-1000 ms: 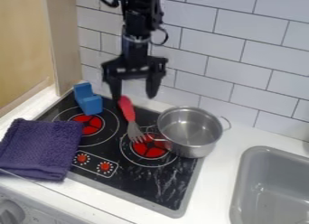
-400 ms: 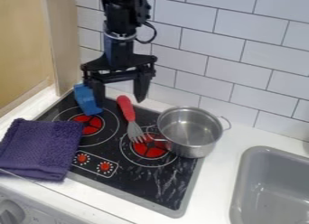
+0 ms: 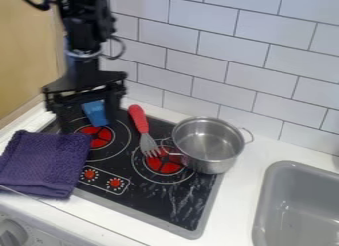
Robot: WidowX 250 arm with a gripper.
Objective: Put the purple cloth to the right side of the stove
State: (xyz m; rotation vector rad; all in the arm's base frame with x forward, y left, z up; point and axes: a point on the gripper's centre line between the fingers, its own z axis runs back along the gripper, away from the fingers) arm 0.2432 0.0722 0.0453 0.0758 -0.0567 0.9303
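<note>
Your cloth (image 3: 45,163) is purple, your gripper (image 3: 89,125) black. You have red burners (image 3: 159,164) ringed white on a black stove (image 3: 155,198), a red-handled silver fork (image 3: 140,122), a silver pot (image 3: 210,163), a blue block (image 3: 96,114), a grey sink (image 3: 281,173) and white, dark-grouted tiles (image 3: 248,63).

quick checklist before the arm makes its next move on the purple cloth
- Gripper open, ready to grasp: ok, fingers apart
- Gripper over purple cloth: not ok, it hangs at the stove's back left, by the blue block
- Cloth within view, uncovered: ok, folded at the left of the stove
- Low path rightward free: not ok, red-handled fork and metal pot stand on the stove; a higher carry seems safer
- Cloth's underside free of snags: cannot tell
</note>
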